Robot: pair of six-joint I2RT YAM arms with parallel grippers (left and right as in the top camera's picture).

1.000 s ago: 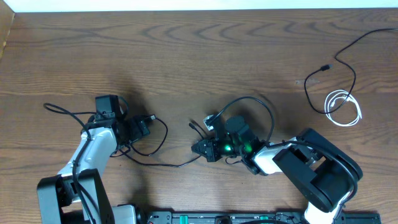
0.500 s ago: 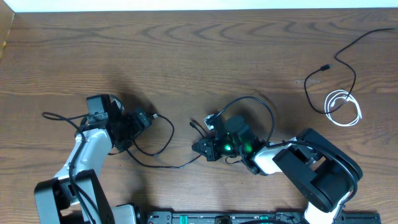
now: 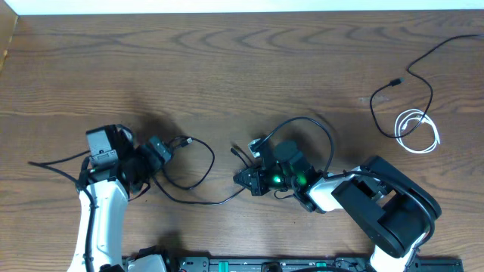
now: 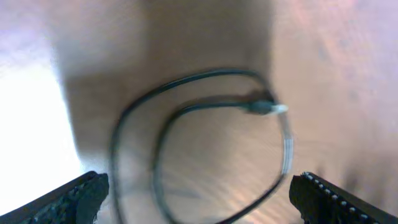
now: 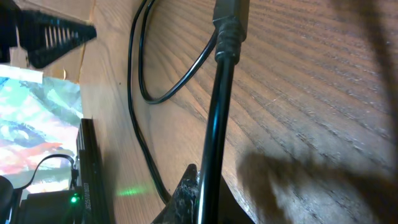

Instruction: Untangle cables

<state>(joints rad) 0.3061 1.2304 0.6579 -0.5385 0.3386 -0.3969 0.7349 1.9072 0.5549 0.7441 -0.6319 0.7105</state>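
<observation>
The cables lie in two groups on the table [image 3: 227,68]. The near black cable [image 3: 212,160] is strung between my two claws along the table's front. Its long axis runs roughly left to right. From a small plug [image 3: 187,140] just beside my left claw [image 3: 160,149], it bows out in a rounded loop, doubles back under that claw, then trails along the front toward my right claw [image 3: 248,181].

My left claw stands wide, fingers spread to either side with nothing between them. It hovers over the loop. Its own camera is blurred, but there the plug tip points to the right of the picture, with the cord curling round beneath it.

My right claw is closed tight on the same black cable. In that wrist's view the cord rises straight up from between my fingers to a thicker plug body [image 5: 230,25] at the top edge. A slack bend of cable lies on the wood just to the left of it.

The far black cable [image 3: 432,94] is well apart, at the right edge. It comes in from that edge, snakes toward the front and hooks back, its plug end pointing up and to the right. The white cable [image 3: 416,125] is coiled in a small bundle touching that cord's lower bend.
</observation>
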